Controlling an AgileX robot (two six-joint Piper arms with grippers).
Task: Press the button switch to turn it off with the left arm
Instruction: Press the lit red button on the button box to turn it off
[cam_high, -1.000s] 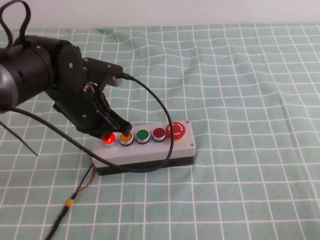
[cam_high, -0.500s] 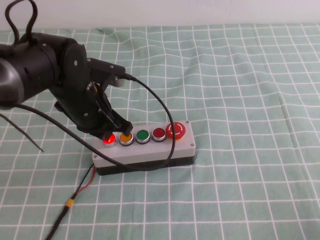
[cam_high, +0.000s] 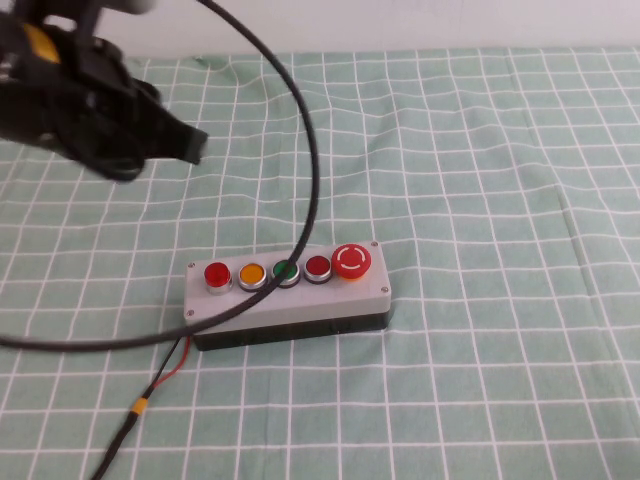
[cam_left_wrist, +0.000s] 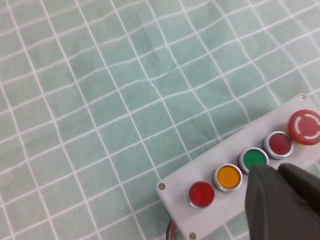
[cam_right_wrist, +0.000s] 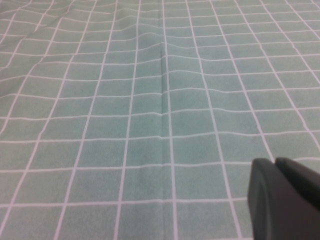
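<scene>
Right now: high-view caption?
Left gripper far left, clear of button box; leftmost button unlit; right gripper off-frame over cloth.

Tablecloth (cam_high: 480, 150): green checked cloth, lay matt and softly creased. Switch box (cam_high: 290, 305): smooth grey plastic, seemingly satin. Its buttons (cam_high: 251, 273) shone glossy within bright metal rings. Left gripper (cam_left_wrist: 272, 172), up above the box, and right gripper (cam_right_wrist: 272, 167), over bare cloth, were matt black plastic.
</scene>
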